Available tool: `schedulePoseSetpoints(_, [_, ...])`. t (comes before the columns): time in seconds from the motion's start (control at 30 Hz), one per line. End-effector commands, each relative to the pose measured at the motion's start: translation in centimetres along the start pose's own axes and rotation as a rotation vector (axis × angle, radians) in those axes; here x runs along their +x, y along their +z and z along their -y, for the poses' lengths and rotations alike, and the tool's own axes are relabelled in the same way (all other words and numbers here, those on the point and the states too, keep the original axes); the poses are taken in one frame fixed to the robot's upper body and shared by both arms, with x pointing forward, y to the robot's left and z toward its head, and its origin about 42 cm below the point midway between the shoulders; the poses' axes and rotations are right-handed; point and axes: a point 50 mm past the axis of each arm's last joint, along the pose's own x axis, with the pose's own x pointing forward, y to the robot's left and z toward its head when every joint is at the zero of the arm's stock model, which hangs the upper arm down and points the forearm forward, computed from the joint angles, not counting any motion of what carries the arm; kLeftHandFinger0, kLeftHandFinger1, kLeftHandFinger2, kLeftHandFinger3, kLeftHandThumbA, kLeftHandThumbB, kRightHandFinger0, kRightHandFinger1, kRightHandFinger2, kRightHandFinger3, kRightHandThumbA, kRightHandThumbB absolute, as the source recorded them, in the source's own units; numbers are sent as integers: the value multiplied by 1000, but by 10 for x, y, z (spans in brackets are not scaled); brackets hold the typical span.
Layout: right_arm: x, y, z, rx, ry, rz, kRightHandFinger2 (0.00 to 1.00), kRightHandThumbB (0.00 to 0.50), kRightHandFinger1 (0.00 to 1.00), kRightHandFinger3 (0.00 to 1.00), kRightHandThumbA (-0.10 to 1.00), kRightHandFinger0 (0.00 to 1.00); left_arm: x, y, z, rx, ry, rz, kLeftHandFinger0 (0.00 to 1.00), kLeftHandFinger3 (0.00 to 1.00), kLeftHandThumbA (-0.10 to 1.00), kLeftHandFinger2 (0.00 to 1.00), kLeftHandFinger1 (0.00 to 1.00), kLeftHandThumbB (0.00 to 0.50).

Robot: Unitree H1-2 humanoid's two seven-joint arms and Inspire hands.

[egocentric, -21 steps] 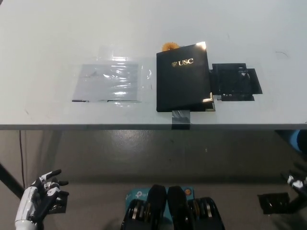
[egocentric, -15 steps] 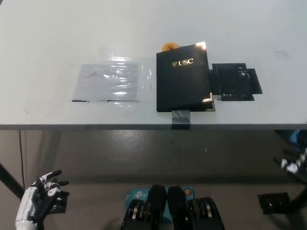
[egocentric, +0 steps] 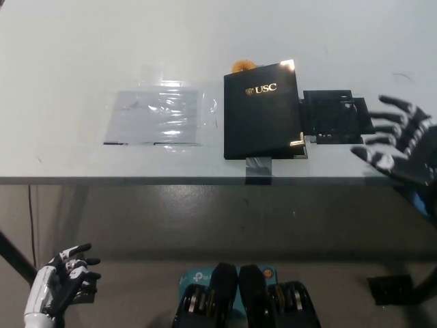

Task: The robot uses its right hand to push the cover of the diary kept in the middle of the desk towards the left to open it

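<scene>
- The worktop (egocentric: 82, 55), pale and wide, carries everything and fills the upper half of the view.
- The diary (egocentric: 263, 113) lies shut near the middle of the worktop, close to its front edge, black cover up with gold "USC" lettering. A strip of grey tape (egocentric: 257, 167) holds its lower edge to the worktop's lip.
- A clear plastic sheet (egocentric: 156, 117) lies flat to the left of the diary, just beside it.
- A black square patch (egocentric: 334, 116) sits just to the right of the diary, touching its right edge.
- The right hand (egocentric: 396, 140) hovers at the right edge of the view, fingers (egocentric: 389, 102) spread and pointing left toward the diary, holding nothing and well short of the cover.
- The left hand (egocentric: 61, 277) rests low at the lower left, below the worktop, its fingers loosely apart and empty.
- A small orange thing (egocentric: 240, 66) peeks from behind the diary's top edge.
- Judged from this, the opening has not begun: the reach to the cover's right edge and the whole push leftward are still to do.
</scene>
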Motion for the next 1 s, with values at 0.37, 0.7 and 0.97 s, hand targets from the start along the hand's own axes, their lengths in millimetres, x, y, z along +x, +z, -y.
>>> schedulePoseSetpoints(0.37, [56, -32, -39, 381, -185, -142, 902, 167, 800, 992, 1000, 740, 3, 11, -2, -3, -14, 37, 404, 666, 391, 522, 455, 329])
schedulePoseSetpoints(0.7, [84, -76, -63, 598, -373, -270, 1000, 124, 997, 1000, 1000, 915, 2, 8, -1, -4, -17, 36, 403, 673, 394, 525, 457, 324])
schedulePoseSetpoints(0.97, [93, -91, -84, 683, -416, -300, 1000, 138, 990, 1000, 1000, 965, 0, 8, 0, -4, -19, 47, 386, 659, 392, 522, 449, 326])
